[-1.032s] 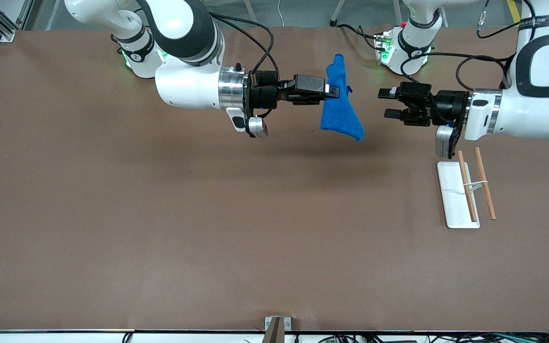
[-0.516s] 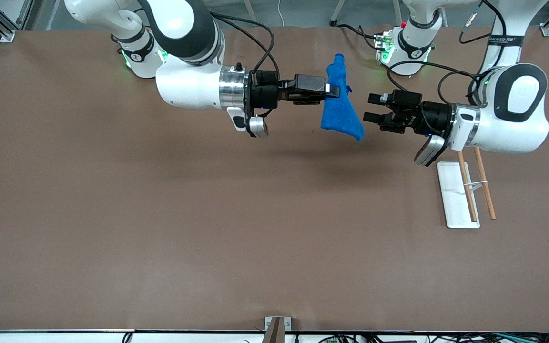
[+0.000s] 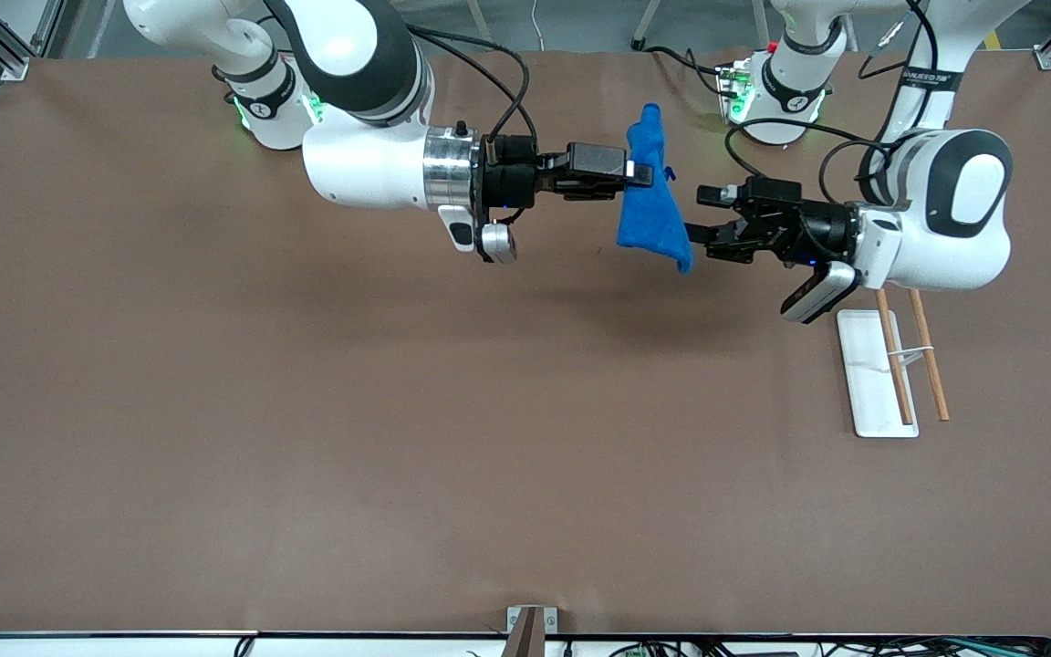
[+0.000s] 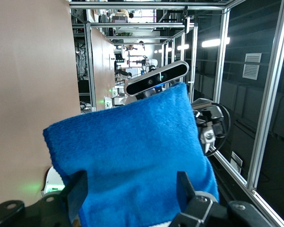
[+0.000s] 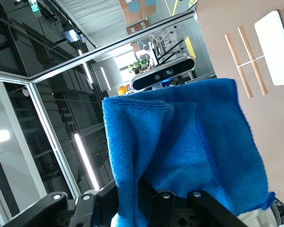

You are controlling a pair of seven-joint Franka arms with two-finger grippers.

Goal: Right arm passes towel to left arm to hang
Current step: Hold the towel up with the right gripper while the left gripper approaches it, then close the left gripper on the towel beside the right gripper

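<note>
Up in the air over the brown table (image 3: 215, 411), toward the robots' bases, the towel (image 3: 649, 205) is hanging between the two arms. The right gripper (image 3: 637, 173) is pinching the towel partway down its length, with its fingers pressed together on the blue cloth. From the pinch, one narrow end of the towel is sticking out toward twelve o'clock in the front view, and the wider part is spreading toward five o'clock. The right arm (image 3: 370, 169) is reaching level from its base, with its shiny silver collar just next to the black gripper. The left gripper (image 3: 691, 214) is right at the towel's wide end, and its fingers (image 3: 712, 194) are spread apart, one on each side of the cloth's edge, not pressing on it. In the left wrist view the towel (image 4: 132, 156) is filling the space between the two spread black fingers (image 4: 78, 191). In the right wrist view the towel (image 5: 184, 151) is folded over the right gripper (image 5: 146, 189) and is covering most of the picture. The left arm (image 3: 945, 219) is bending in from its base, and its white collar is sitting close to its gripper. A white rack base (image 3: 872, 374) is lying flat on the table near the left arm's end, at about five o'clock from the towel. Two thin wooden rods (image 3: 909, 351) are showing over it, side by side.
</note>
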